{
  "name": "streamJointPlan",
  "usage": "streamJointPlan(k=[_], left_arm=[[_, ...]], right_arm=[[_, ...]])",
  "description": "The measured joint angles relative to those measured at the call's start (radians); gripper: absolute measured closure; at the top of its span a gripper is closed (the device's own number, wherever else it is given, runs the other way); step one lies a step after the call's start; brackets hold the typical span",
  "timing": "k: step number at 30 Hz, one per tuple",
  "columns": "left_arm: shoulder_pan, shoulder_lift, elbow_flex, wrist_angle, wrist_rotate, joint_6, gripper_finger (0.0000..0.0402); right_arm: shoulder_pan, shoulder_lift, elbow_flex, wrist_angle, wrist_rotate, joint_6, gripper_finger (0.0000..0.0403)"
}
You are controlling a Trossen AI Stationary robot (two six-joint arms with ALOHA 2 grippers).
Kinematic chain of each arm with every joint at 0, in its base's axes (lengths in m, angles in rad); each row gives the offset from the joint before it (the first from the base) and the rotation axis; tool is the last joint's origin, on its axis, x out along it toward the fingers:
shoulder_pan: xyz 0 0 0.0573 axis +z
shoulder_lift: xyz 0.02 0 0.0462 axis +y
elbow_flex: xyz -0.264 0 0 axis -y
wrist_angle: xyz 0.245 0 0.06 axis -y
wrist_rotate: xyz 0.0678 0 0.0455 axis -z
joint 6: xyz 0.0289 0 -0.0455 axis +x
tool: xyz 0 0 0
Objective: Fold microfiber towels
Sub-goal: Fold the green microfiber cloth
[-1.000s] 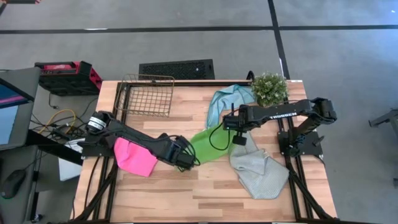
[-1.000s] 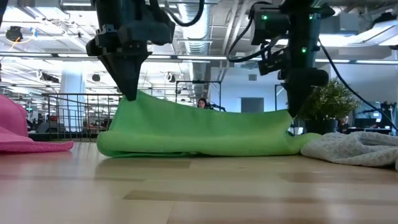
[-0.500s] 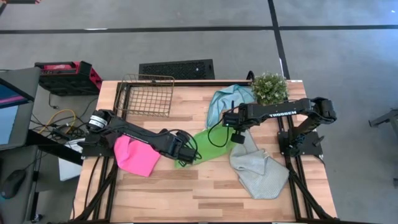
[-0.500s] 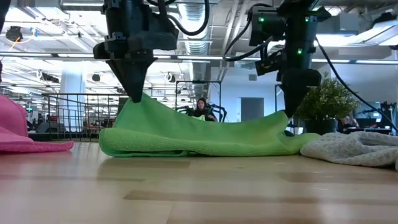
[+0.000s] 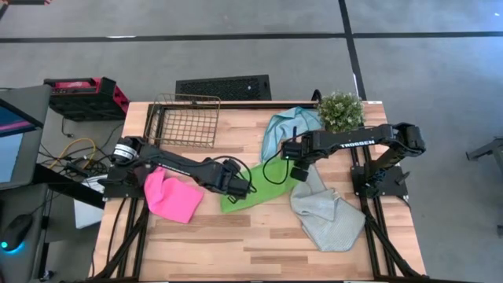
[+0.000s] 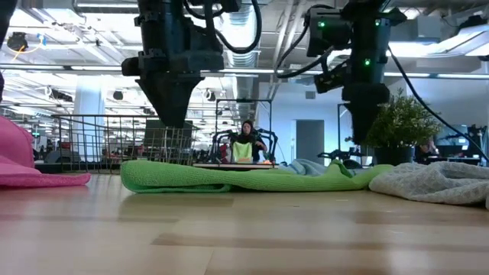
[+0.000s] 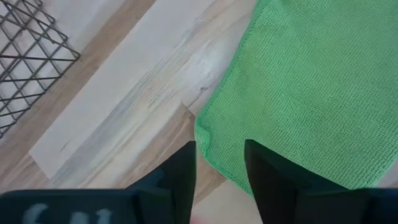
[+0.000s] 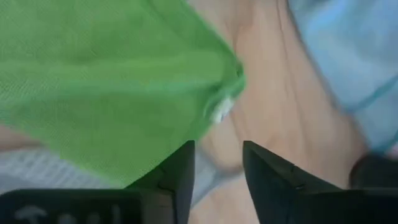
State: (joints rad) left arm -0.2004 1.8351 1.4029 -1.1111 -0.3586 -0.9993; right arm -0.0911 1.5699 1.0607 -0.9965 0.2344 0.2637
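Now both end effectors, left [image 6: 172,122] & right [image 6: 365,137], hang parted, empty, over green towel [image 5: 255,191] lying flat on table [image 5: 236,244]; lift straight up w/o snagging the fold.

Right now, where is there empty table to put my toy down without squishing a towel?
The near edge of the table is bare wood, below the pink towel and green towel, left of the grey towel. Another bare patch sits between the wire basket and teal towel. The middle is crowded with towels and both arms.
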Motion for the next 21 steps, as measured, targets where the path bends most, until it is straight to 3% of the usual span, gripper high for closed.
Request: streamJointPlan(k=[9,21], left_arm=[[-0.007,-0.010,0.081,-0.070,0.036,-0.018,0.0256],[-0.026,-0.011,0.141,-0.082,0.003,0.019,0.0255]], right_arm=[[-0.087,-0.007,0.022,-0.190,-0.495,0.088,0.0217],[-0.214,-0.007,-0.089,-0.016,-0.547,0.129,0.0231]])
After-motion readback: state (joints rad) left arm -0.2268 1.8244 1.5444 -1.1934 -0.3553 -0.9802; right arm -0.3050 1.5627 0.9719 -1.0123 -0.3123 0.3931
